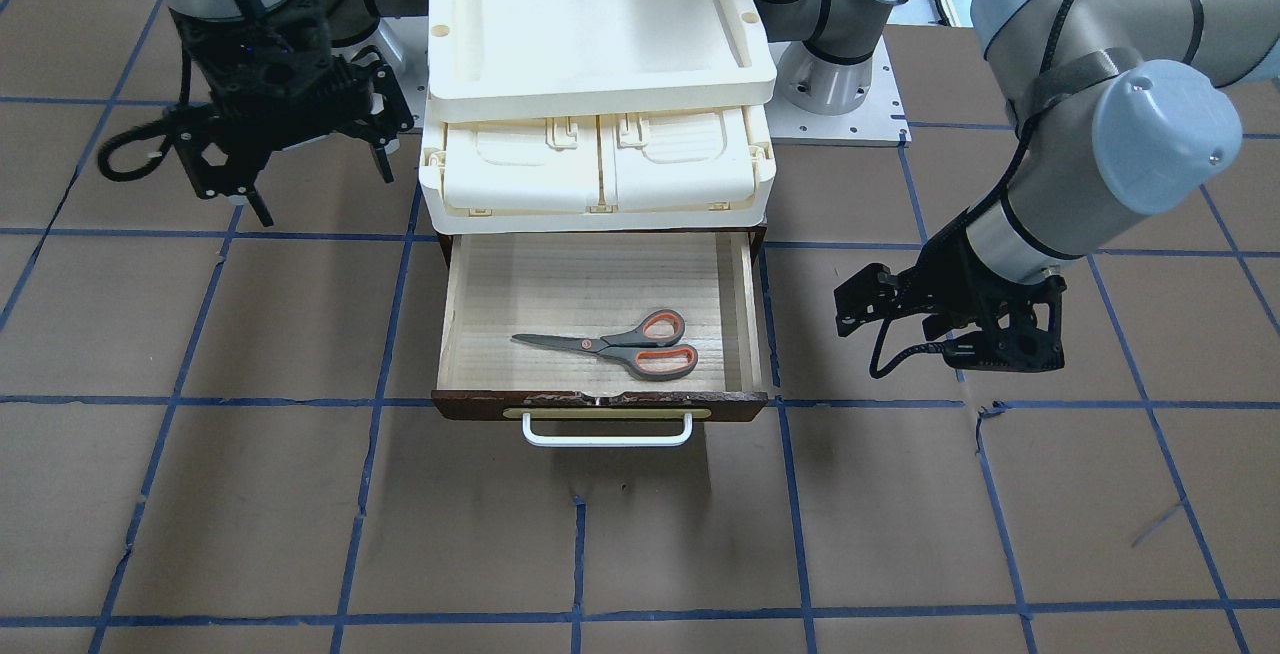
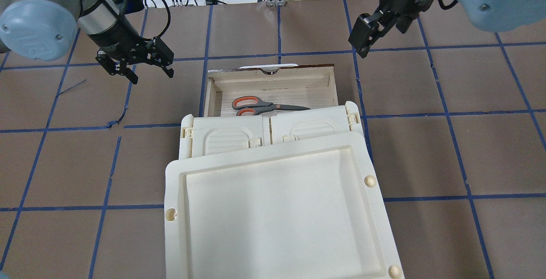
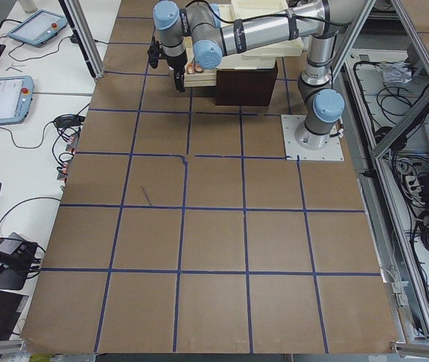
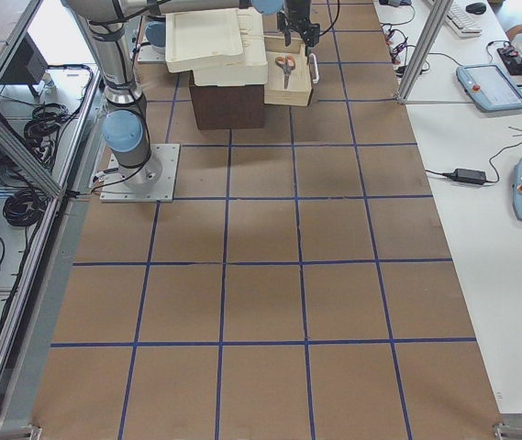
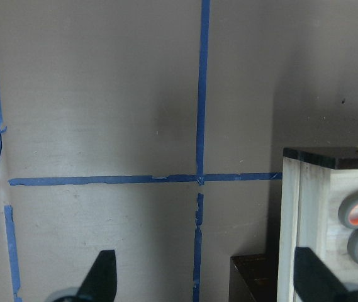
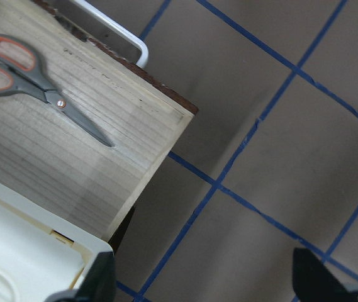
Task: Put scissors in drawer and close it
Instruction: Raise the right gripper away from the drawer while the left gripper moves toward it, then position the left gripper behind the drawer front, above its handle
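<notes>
The scissors (image 1: 620, 342) lie flat on the floor of the drawer (image 1: 560, 279), blades towards the robot's right; they also show in the overhead view (image 2: 266, 106) and the right wrist view (image 6: 40, 85). The drawer is pulled fully out, and its dark front panel carries a white bar handle (image 1: 607, 431). My left gripper (image 2: 151, 73) is open and empty, above the table beside the drawer's left side (image 5: 311, 220). My right gripper (image 1: 325, 189) is open and empty, raised off the drawer's other side near its front corner (image 6: 166, 104).
A cream plastic case (image 1: 600, 169) with a cream tray (image 1: 600, 24) on top sits on the dark cabinet above the drawer. The brown table carries a grid of blue tape lines. The arms' base plate (image 1: 850, 124) is behind the cabinet.
</notes>
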{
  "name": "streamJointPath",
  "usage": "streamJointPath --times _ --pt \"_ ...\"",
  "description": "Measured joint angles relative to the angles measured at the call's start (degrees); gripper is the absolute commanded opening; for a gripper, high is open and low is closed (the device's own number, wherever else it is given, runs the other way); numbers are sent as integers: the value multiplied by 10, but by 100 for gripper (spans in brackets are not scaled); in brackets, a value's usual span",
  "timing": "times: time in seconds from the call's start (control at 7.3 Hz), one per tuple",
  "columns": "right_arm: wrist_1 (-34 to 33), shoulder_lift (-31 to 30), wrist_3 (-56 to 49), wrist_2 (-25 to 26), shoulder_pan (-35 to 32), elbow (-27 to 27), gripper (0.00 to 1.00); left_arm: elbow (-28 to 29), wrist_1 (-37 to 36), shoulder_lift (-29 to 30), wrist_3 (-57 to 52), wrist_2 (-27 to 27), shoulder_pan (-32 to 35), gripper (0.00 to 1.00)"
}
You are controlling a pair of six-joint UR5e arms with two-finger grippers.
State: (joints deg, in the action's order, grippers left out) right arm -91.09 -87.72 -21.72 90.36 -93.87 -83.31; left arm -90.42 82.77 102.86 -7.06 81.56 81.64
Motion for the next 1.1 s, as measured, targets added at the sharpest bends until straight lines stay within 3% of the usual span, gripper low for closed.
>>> streamJointPath --times 0.41,0.68,1.1 --pt "53 -23 154 -2 24 -5 100 33 -2 41 0 -23 0 100" --pt "51 -25 170 -1 42 -15 100 50 -9 65 2 -68 0 100" --pt "18 -27 170 0 66 -25 100 39 -80 72 0 -80 1 100"
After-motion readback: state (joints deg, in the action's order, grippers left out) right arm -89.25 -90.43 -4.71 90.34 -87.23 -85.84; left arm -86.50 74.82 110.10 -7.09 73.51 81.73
